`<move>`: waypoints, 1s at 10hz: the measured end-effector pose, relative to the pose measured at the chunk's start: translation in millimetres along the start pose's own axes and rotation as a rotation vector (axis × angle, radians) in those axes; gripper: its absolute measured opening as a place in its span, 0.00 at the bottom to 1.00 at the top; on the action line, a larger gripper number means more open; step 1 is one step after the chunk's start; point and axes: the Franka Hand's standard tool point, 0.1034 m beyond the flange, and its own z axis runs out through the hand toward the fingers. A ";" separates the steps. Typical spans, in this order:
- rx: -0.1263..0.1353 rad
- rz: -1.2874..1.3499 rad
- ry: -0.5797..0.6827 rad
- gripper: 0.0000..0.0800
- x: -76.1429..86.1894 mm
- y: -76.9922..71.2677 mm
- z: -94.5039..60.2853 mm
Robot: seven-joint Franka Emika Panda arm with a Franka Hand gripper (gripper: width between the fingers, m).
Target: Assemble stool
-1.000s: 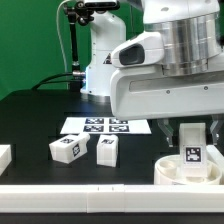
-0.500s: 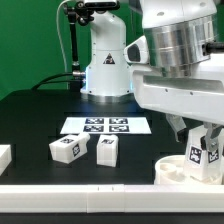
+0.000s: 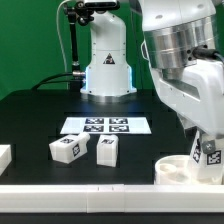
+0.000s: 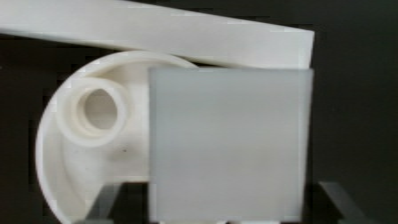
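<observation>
The border rail (image 3: 90, 190) runs nearest the exterior camera, a long white strip just in front of the seat (image 3: 180, 169). The seat is a round, shallow, rimmed disc of smooth white plastic, lying flat on the black table (image 3: 30, 120).

Directly above the seat the arm comes down steeply, its bulky white and silver links leaning over it and the wrist pointing downward. The gripper (image 3: 208, 150) is clamped on the held leg (image 3: 211, 153), a small blocky white part with a black-and-white square tag facing the camera. The leg's lower end hangs inside the seat's rim; whether it touches the disc cannot be told.

The wrist view alone shows the grasp from behind. The held leg (image 4: 231, 140) is a plain pale rectangle with dark fingers (image 4: 338, 203) pressed against both its sides. Beyond it lies the seat (image 4: 71, 150) with a round raised socket (image 4: 98, 105), and past the seat a long white rail (image 4: 178, 38).

Only the exterior view shows the rest. The first loose leg (image 3: 106, 150) and second loose leg (image 3: 66, 149) lie well apart from the seat, each tagged. Behind them is the marker board (image 3: 105, 125), thin and flat. Farthest from the seat is the arm's white base (image 3: 105, 70).
</observation>
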 end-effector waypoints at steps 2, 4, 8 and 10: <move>-0.006 0.091 -0.006 0.42 -2.2 0.3 -0.3; -0.011 0.057 -0.004 0.52 -4.0 0.5 0.0; -0.036 -0.261 -0.001 0.81 -35.0 -6.3 -20.5; -0.038 -0.422 -0.008 0.81 -34.8 -5.3 -18.5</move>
